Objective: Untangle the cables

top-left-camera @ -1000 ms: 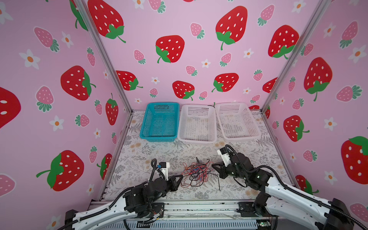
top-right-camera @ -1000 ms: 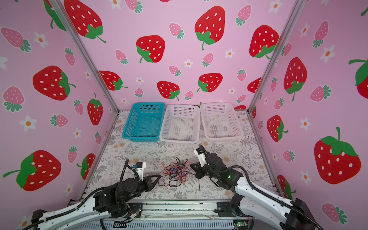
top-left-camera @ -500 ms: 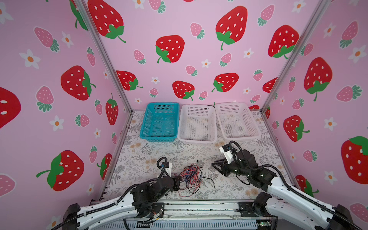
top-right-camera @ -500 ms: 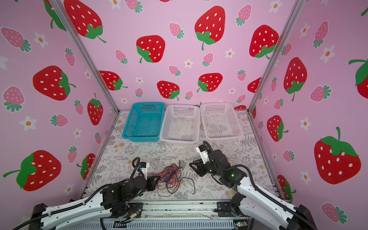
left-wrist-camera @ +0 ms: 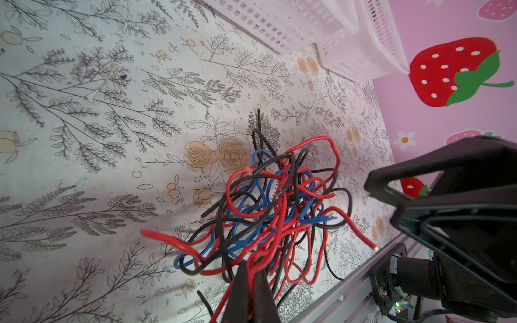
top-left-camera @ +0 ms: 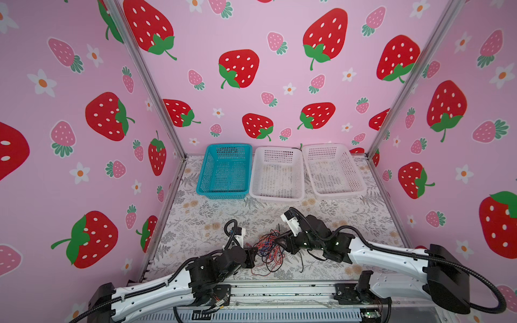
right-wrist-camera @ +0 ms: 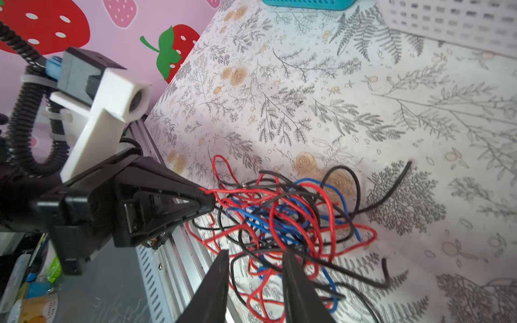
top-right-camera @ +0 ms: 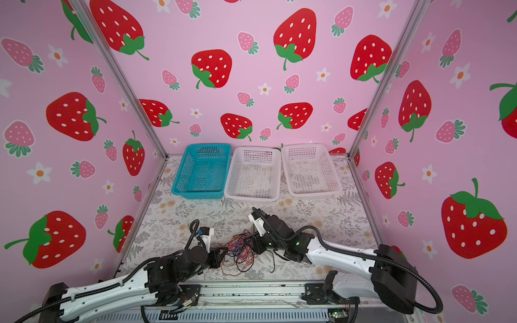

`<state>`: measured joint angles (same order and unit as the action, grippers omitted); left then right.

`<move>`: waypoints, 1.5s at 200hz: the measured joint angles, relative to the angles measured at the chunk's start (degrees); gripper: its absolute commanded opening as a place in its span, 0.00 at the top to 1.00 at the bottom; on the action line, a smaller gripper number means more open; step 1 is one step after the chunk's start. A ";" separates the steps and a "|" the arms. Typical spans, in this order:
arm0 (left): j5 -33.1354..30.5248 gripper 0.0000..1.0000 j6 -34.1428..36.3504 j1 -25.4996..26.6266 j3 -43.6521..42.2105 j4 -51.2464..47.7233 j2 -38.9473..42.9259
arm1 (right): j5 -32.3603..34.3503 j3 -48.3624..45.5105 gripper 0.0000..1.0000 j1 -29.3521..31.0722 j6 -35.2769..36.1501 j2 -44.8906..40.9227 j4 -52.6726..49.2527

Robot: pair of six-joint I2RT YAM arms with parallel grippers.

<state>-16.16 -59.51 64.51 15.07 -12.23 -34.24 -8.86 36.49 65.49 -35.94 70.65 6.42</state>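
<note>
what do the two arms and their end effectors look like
The left arm and right arm have white shells, black joints and black ribbed hoses running alongside. Each wrist carries a white camera bracket. The left end effector and right end effector have black, tapering, wedge-shaped fingers.

Baskets: three, being one teal basket (top-left-camera: 222, 193) and two white, the middle white basket (top-left-camera: 277, 197) and the right white basket (top-left-camera: 337, 193). Grippers: two, the left gripper (left-wrist-camera: 251, 272) and the right gripper (right-wrist-camera: 256, 253). One tangle of cables (top-left-camera: 268, 249) in three colours, red, black and blue; strands overlap too much to count, seemingly several of each
</note>
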 measured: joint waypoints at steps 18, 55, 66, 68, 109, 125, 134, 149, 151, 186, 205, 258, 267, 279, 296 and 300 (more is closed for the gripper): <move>0.57 1.00 0.59 0.00 0.37 0.20 -0.37 | 4.37 2.34 0.67 1.29 2.62 2.86 -0.55; 1.86 1.00 1.29 0.00 0.66 0.66 -1.33 | 9.90 3.63 0.67 1.90 6.93 6.75 -1.81; 2.23 1.00 1.44 0.00 0.66 0.76 -1.60 | 10.80 3.61 0.66 1.90 7.56 7.48 -2.19; 2.25 1.00 1.44 0.00 0.66 0.81 -1.62 | 10.99 3.63 0.66 1.90 7.67 7.61 -2.23; 3.39 1.00 2.91 0.00 0.98 1.64 -2.34 | 10.86 3.63 0.65 2.12 7.52 9.62 -1.88; 4.20 1.00 3.45 -0.02 1.09 2.14 -3.10 | 9.51 3.74 0.65 2.10 7.02 11.76 -1.40; 4.39 1.00 3.85 0.00 1.09 2.05 -3.58 | 8.33 3.76 0.65 2.01 6.21 13.07 -1.09; 4.81 1.00 4.07 0.00 1.09 1.68 -4.11 | 6.25 3.76 0.66 1.86 4.42 14.67 -0.22; 4.85 1.00 4.11 0.00 1.09 1.66 -4.15 | 5.77 3.76 0.66 1.86 4.13 14.86 0.02; 4.79 1.00 4.28 0.11 1.09 0.90 -3.15 | 2.51 3.63 0.83 1.38 0.50 16.13 2.16; 4.87 1.00 4.42 0.26 1.09 0.90 -1.53 | 2.21 2.93 0.95 1.46 -0.61 15.34 3.52; 6.19 1.00 5.35 0.70 0.50 2.38 1.81 | 2.99 -1.84 1.00 -1.25 -1.90 5.49 3.58; 6.29 1.00 5.44 0.76 0.50 2.71 2.08 | 3.04 -2.29 1.00 -2.19 -1.81 3.48 3.13; 6.40 1.00 5.57 0.76 0.50 3.06 2.49 | 3.13 -2.49 1.00 -3.39 -1.64 1.09 2.21; 6.40 1.00 5.79 0.81 0.50 3.15 3.02 | 3.45 -2.49 1.00 -5.03 -1.05 -2.23 0.55; 6.40 1.00 5.81 0.81 0.50 3.15 3.08 | 3.48 -2.49 1.00 -5.31 -0.81 -2.97 0.00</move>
<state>-9.76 -53.69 65.32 15.57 -9.08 -31.16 -5.39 34.00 60.18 -36.75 67.68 6.42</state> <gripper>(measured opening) 0.057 0.045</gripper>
